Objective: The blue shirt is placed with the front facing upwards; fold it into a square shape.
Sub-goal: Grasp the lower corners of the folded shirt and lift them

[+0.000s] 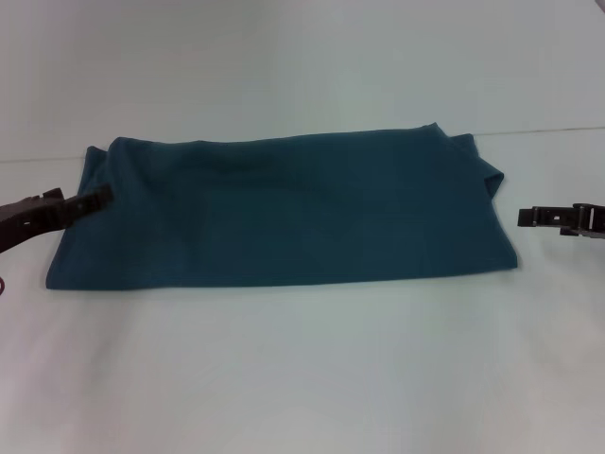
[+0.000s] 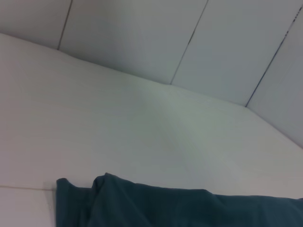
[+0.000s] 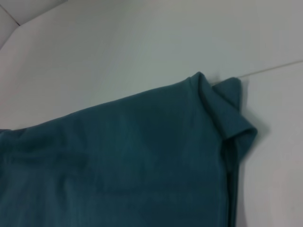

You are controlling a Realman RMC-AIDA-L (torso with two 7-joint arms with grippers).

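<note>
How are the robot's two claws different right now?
The left gripper reaches the blue shirt, its tip over the shirt's left edge; the right gripper stays off the shirt, over the bare white table. The left one tilts upward toward its tip; the right one lies level. Both are dark and point inward.

The blue shirt lies folded into a wide flat band across the table's middle, print hidden.

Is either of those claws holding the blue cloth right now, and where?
The right gripper holds nothing, off the folded dark teal-blue cotton shirt. The left gripper is open above its left edge, also empty.
</note>
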